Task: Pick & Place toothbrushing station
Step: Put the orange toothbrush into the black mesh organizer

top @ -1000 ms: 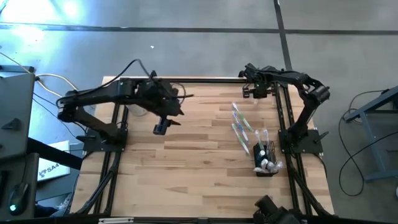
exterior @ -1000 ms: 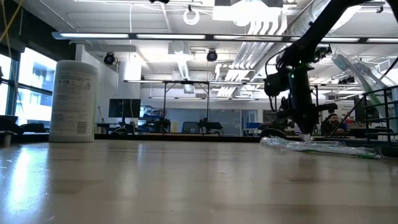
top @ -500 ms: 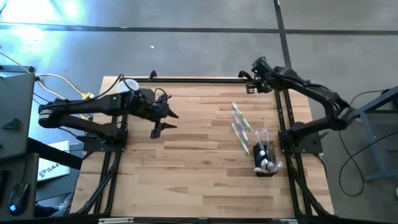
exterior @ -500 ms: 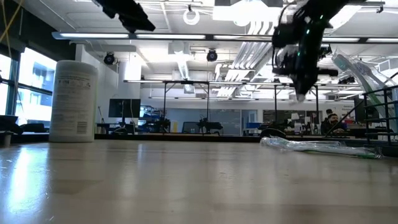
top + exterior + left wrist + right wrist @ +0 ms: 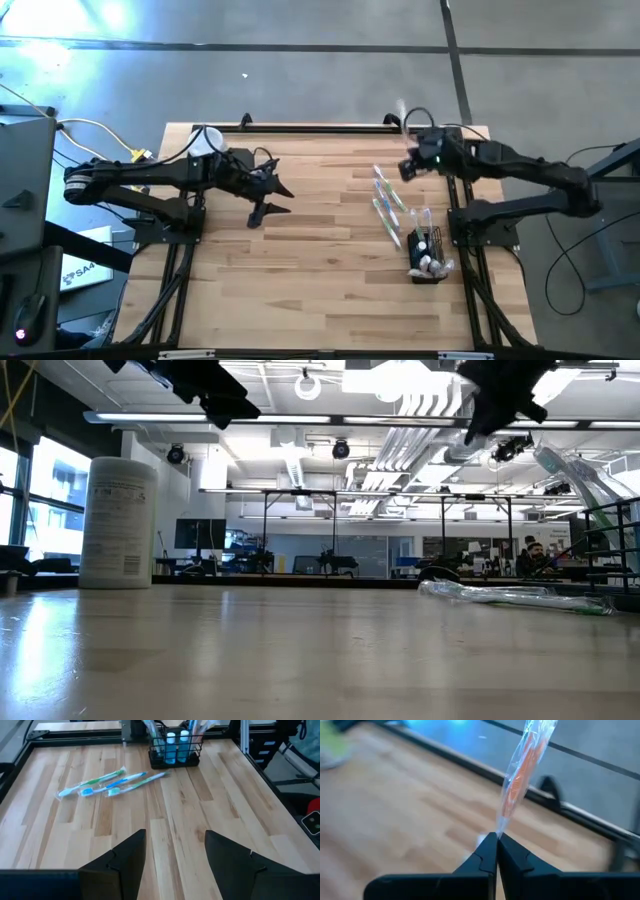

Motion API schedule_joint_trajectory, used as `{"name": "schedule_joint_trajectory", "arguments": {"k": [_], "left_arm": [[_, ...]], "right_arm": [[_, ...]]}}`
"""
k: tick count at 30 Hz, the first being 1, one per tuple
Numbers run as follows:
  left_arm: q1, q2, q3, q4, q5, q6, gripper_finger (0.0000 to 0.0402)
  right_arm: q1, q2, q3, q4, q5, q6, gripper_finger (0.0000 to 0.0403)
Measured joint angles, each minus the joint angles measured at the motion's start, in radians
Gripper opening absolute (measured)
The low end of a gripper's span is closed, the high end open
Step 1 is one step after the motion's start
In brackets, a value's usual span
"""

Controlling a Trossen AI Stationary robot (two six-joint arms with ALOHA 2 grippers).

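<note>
My right gripper (image 5: 406, 160) is high above the table's far right part and is shut on an orange toothbrush in a clear wrapper (image 5: 520, 775). Several wrapped toothbrushes (image 5: 387, 200) lie flat on the wood; they also show in the left wrist view (image 5: 110, 782). The black wire-mesh holder (image 5: 425, 255) stands near the right edge with toothbrushes and teal tubes upright in it, and shows in the left wrist view (image 5: 175, 747) too. My left gripper (image 5: 175, 860) is open and empty above the table's left half (image 5: 270, 207). My right gripper pinches the tail end of the clear wrapper (image 5: 500, 826) between its two shut fingertips. The toothbrush sticks out beyond the fingertips, along the line of the fingers, toward the table's far edge (image 5: 400, 115). It is lifted clear of the table.
A white canister (image 5: 207, 140) stands at the far left corner and shows in the low view (image 5: 118, 520). Black frame rails run along the table's edges (image 5: 320, 128). Bare wood lies between the two arms (image 5: 320, 230).
My right gripper has risen from the table beside the lying toothbrushes, carrying the wrapped orange toothbrush up clear of the wood. My left arm has drawn back toward the table's left, while its gripper stays open over about the same spot.
</note>
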Motion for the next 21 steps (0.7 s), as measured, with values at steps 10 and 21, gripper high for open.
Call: {"name": "schedule_joint_trajectory", "arguments": {"k": [10, 21], "left_arm": [[0.000, 0.044, 0.001, -0.001, 0.003, -0.012, 0.0199], [-0.115, 0.111, 0.000, 0.083, -0.198, 0.365, 0.0178]], "right_arm": [[0.416, 0.071, 0.000, 0.142, 0.006, 0.147, 0.0002], [0.594, 0.279, 0.000, 0.300, -0.106, 0.393, 0.0002]]}}
